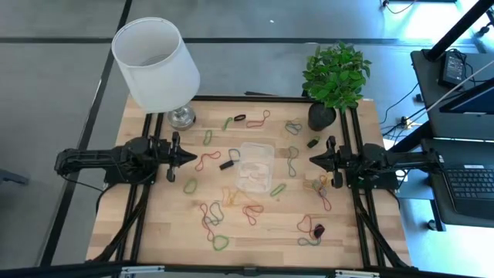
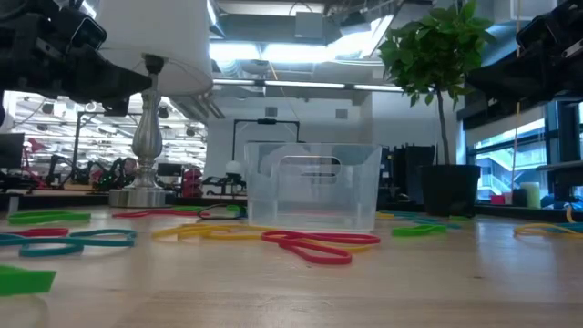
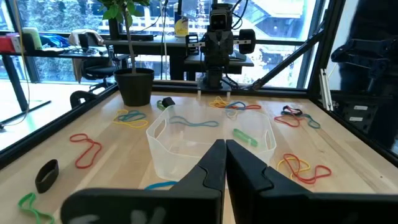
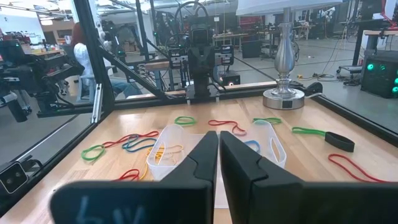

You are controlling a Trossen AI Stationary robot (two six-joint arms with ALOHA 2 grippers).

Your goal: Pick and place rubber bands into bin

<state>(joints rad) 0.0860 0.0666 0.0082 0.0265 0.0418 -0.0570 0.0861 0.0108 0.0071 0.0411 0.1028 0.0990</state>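
The clear bin [image 1: 245, 148] stands at the table's middle, on its base. Thin rubber bands [image 1: 207, 160] in red, green, yellow and blue lie flat all around it, many toward the near edge [image 1: 212, 220]. My left gripper [image 1: 193, 157] hovers level, left of the bin, shut and with nothing in it; in its wrist view the fingertips [image 3: 225, 155] meet in front of the bin [image 3: 163, 127]. My right gripper [image 1: 312, 160] hovers level, right of the bin, also shut [image 4: 219, 146] and holding nothing. In the low view the bin [image 2: 310, 187] stands behind red and yellow bands [image 2: 310, 244].
A white-shaded lamp [image 1: 154, 58] stands on its metal foot [image 1: 182, 116] at the far left. A potted plant [image 1: 336, 73] is at the far right. Wide black rubber bands lie among the thin ones. Black rails run along the table's sides.
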